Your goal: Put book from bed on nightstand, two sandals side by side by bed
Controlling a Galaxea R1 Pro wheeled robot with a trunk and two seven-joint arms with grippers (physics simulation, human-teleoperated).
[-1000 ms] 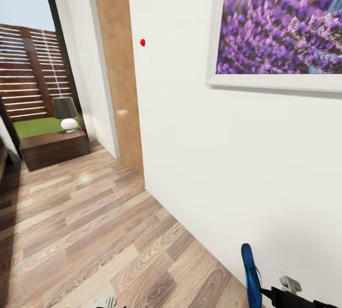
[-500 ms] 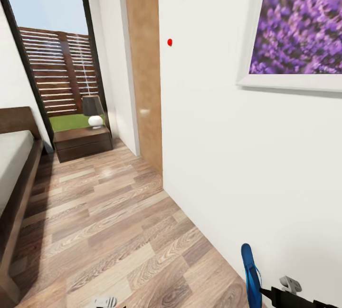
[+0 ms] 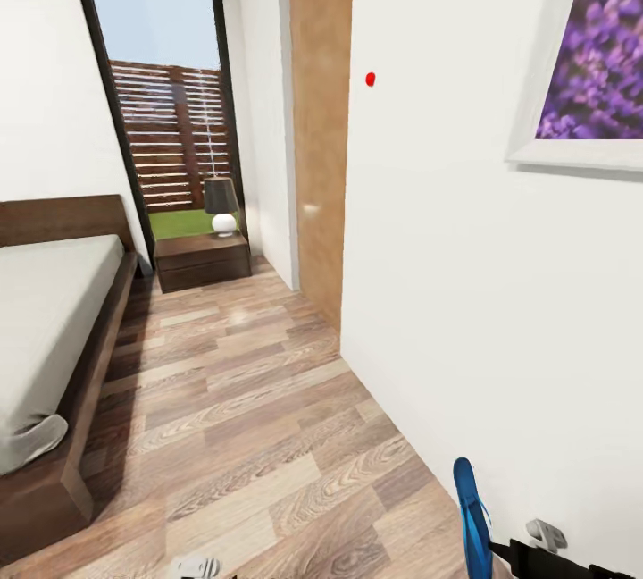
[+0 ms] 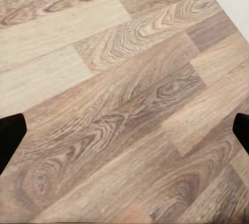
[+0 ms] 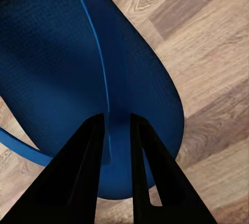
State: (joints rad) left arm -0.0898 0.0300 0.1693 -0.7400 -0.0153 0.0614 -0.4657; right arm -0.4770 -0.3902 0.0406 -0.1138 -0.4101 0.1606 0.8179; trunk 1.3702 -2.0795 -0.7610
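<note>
view swung left: bed (image 3: 54, 329) and far nightstand (image 3: 202, 261) now in sight | right tool (image 5: 118, 130) clamped on sandal (image 5: 88, 79) | left tool (image 4: 124, 133) spread, empty | heading bedside to place sandal

The head camera has swung left, so the bed (image 3: 54, 329) now shows at left and the picture (image 3: 594, 70) has slid toward the right edge.
</note>
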